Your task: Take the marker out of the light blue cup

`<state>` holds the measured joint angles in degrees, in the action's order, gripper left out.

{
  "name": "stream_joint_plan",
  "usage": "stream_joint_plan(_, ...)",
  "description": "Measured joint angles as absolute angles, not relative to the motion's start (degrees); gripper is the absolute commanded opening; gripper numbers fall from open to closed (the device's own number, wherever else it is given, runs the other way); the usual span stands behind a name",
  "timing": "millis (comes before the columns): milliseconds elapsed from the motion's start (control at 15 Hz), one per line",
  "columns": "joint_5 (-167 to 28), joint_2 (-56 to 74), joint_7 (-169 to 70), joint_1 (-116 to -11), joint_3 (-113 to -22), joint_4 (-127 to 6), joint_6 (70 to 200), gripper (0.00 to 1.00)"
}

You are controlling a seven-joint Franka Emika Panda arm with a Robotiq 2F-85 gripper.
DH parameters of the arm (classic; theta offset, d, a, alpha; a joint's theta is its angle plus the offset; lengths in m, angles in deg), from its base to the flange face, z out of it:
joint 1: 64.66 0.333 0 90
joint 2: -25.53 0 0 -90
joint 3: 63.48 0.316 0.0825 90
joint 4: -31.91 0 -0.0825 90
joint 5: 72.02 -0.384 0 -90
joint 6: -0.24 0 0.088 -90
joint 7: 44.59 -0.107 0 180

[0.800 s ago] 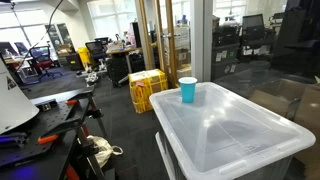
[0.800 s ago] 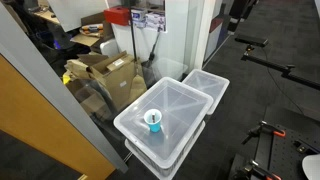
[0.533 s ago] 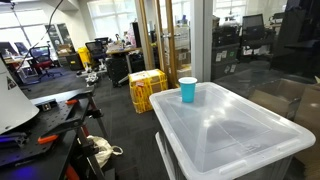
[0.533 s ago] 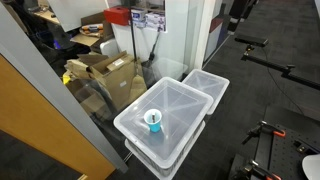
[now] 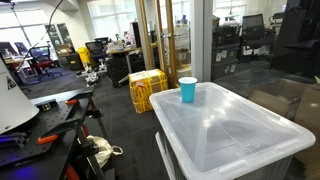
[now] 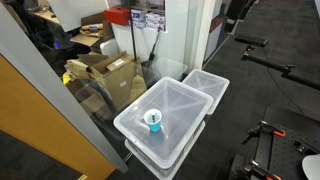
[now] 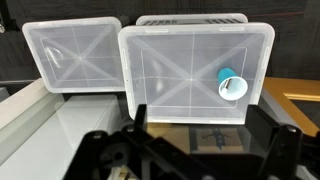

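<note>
The light blue cup [image 5: 188, 90] stands upright on the lid of a translucent bin [image 5: 230, 125], near one corner of it. In an exterior view from above, the cup [image 6: 153, 121] shows a dark marker [image 6: 153, 117] inside it. In the wrist view the cup [image 7: 229, 84] lies ahead and to the right, with the marker [image 7: 232, 87] as a thin dark line in its mouth. My gripper [image 7: 200, 125] is open, high above and short of the bin, its dark fingers [image 7: 140, 118] spread wide with nothing between them. Only the exterior view from above shows the gripper.
A second lidded bin [image 7: 72, 55] [image 6: 205, 85] stands beside the first bin. Cardboard boxes [image 6: 105, 75] sit behind a glass partition. A yellow crate [image 5: 147, 88] is on the floor behind the bin. A dark bench with tools [image 5: 50, 125] fills the left side.
</note>
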<state>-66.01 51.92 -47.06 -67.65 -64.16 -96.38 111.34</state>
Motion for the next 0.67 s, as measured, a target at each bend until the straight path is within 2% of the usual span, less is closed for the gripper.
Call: stream_joint_plan(667, -69.2, 48.2, -55.2, -67.0, -62.3, -101.9, 130.6, 1.0)
